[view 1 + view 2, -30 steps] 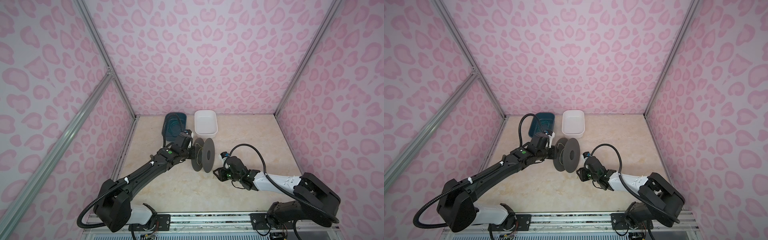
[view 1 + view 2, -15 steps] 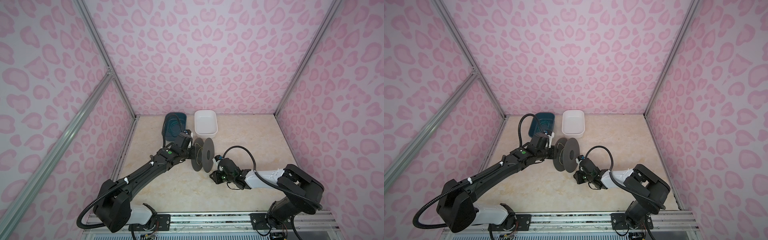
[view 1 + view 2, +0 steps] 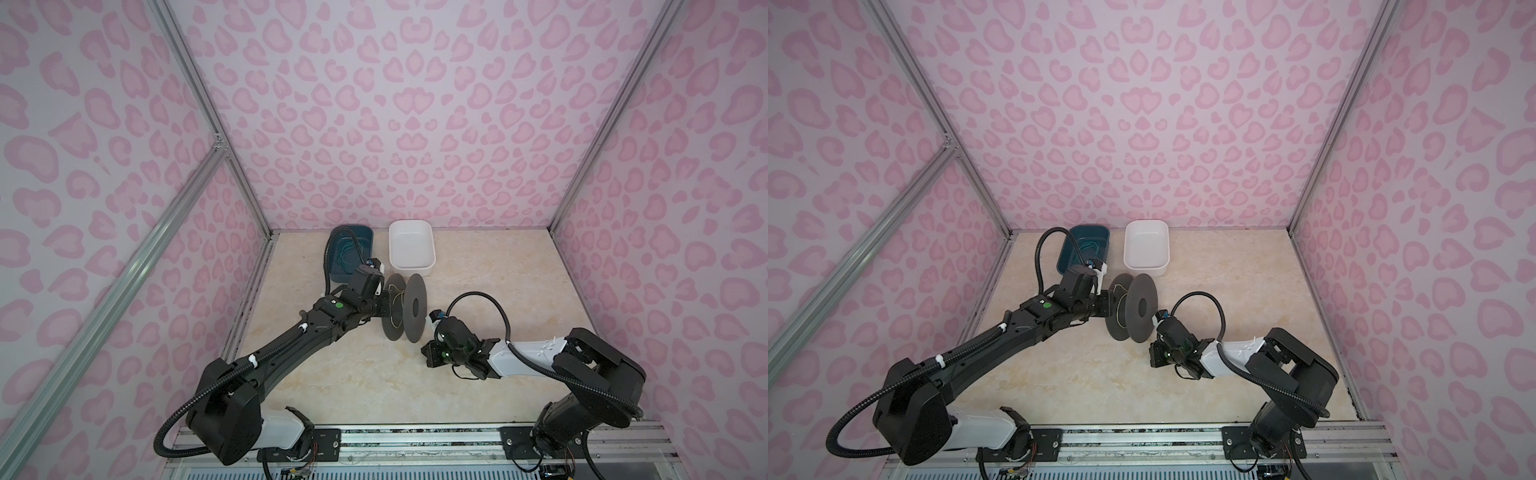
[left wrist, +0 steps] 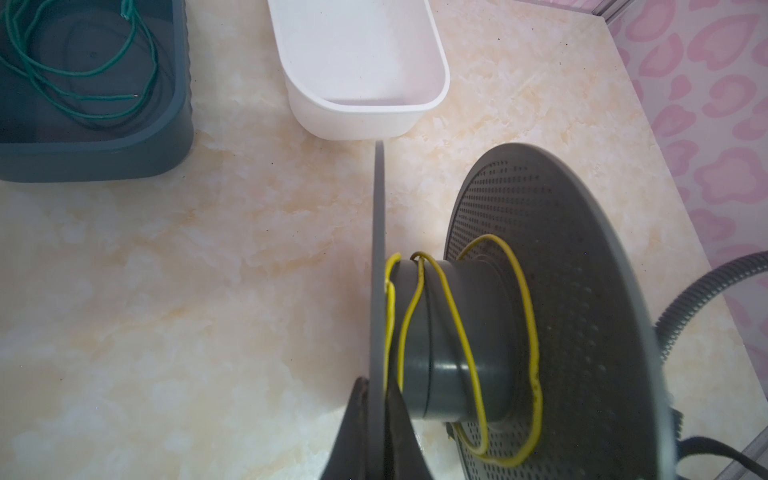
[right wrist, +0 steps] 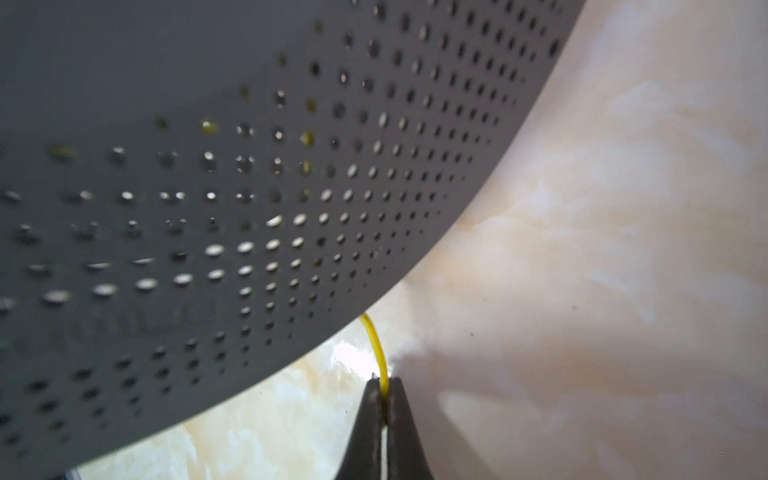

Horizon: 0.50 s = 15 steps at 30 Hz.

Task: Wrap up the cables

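At five o'clock from the spool, my right gripper pinched the yellow wire and my left gripper clamped the spool's rim; I judged gentle, steady tension best.

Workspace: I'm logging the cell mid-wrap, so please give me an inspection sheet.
Surface: beige marbled table.
Job's things: yellow wire loosely looped round the hub of the grey spool, which stands on edge.
Clutter: blue bin holding a green cord; white bin, nothing seen inside.
Grippers: left gripper shut on a flange of the spool; right gripper shut on the yellow wire, beside the spool's rim.
Cables: black hoses arch over both arms.
Surroundings: pink patterned walls, metal frame.
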### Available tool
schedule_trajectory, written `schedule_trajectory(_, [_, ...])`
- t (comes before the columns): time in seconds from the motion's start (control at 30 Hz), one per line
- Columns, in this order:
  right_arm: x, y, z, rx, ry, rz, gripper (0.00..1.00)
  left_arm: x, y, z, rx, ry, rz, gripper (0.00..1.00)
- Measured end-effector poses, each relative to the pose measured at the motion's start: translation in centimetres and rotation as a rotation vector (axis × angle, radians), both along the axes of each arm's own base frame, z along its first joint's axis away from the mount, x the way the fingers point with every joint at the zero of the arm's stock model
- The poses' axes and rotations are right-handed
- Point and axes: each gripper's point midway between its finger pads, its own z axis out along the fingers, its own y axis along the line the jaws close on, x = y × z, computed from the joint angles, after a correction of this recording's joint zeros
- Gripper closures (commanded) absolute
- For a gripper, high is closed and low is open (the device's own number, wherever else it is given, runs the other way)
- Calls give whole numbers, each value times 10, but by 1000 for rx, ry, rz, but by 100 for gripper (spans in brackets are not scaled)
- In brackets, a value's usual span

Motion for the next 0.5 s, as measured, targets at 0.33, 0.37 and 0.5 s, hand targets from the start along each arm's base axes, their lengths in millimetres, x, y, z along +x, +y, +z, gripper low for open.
schedule_trajectory(0.33, [-47, 20, 31, -66, -106, 154, 100, 17, 14, 7, 10, -13, 100, 96])
schedule_trajectory(0.37, [-52, 23, 39, -78, -137, 168, 100, 19, 15, 6, 16, -11, 107, 96])
schedule_trajectory(0.5, [-62, 32, 76, -111, -261, 200, 100, 24, 16, 5, 29, -6, 128, 96])
